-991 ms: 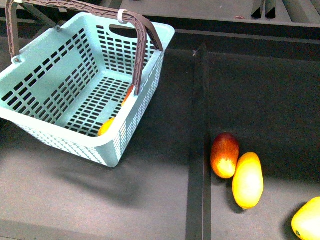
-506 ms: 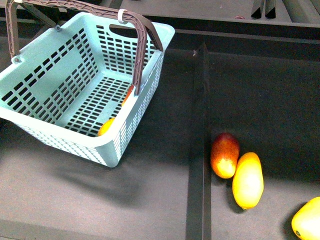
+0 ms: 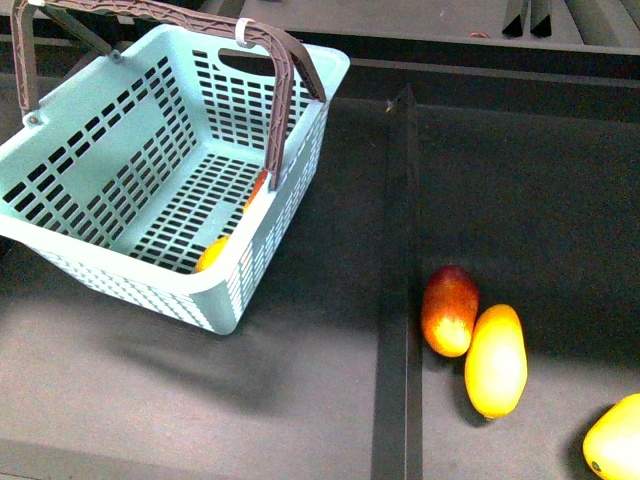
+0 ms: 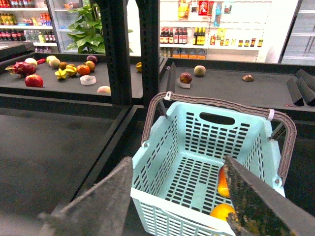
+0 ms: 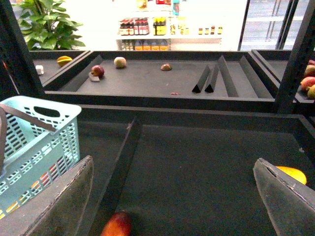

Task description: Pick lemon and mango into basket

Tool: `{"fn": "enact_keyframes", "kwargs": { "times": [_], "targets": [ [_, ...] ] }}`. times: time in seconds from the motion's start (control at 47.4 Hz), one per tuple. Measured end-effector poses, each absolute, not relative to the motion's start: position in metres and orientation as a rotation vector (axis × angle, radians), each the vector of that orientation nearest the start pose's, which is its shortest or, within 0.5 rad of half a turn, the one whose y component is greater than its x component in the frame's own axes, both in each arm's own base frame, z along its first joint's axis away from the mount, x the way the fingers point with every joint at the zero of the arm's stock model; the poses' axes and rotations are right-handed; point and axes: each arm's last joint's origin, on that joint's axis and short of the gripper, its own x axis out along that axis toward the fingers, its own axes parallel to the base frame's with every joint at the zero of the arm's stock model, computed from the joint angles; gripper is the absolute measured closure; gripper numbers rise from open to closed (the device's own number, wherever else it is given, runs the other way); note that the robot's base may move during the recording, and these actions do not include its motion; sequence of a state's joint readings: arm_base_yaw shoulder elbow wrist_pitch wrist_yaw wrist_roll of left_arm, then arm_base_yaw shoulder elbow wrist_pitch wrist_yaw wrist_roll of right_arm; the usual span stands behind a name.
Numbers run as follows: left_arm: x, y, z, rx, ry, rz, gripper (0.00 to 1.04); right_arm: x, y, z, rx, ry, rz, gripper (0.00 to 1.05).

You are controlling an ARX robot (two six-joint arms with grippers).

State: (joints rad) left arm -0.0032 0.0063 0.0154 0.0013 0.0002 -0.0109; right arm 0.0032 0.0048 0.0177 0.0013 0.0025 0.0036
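Nothing has shifted: lemon (image 3: 212, 254) and mango (image 3: 256, 190) lie in the basket (image 3: 90, 140), nearer the left claw (image 4: 182, 196); both claws spread apart, empty.

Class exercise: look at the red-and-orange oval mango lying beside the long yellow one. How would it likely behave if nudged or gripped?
The red-and-orange oval mango has a rounded body on flat dark matting, so a nudge would probably roll it. Its skin looks smooth and glossy, so a claw might slip. It appears to touch the long yellow mango, which would likely shift too.

Basket (image 3: 120, 150) wall half hides lemon (image 3: 212, 254) and mango (image 3: 257, 187).
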Motion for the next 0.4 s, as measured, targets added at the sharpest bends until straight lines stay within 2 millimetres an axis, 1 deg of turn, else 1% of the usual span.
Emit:
{"fn": "enact_keyframes", "kwargs": {
  "times": [0.021, 0.211, 0.232, 0.401],
  "targets": [
    [0.0971, -0.0003, 0.1684, -0.011, -0.01, -0.003, 0.42, 0.0969, 0.0003, 0.1693, 0.004, -0.014, 0.001, 0.09],
    [0.0971, -0.0003, 0.1684, -0.011, -0.01, -0.003, 0.11, 0.0969, 0.0002, 0.1693, 0.004, -0.014, 0.001, 0.09],
    [0.0971, -0.0003, 0.1684, -0.011, -0.01, -0.003, 0.06, 0.0969, 0.0002, 0.1693, 0.004, -0.014, 0.001, 0.09],
    [0.0971, -0.0003, 0.1684, -0.009, -0.01, -0.003, 0.07, 0.0969, 0.0003, 0.1693, 0.004, -0.014, 0.001, 0.09]
  ]
}}
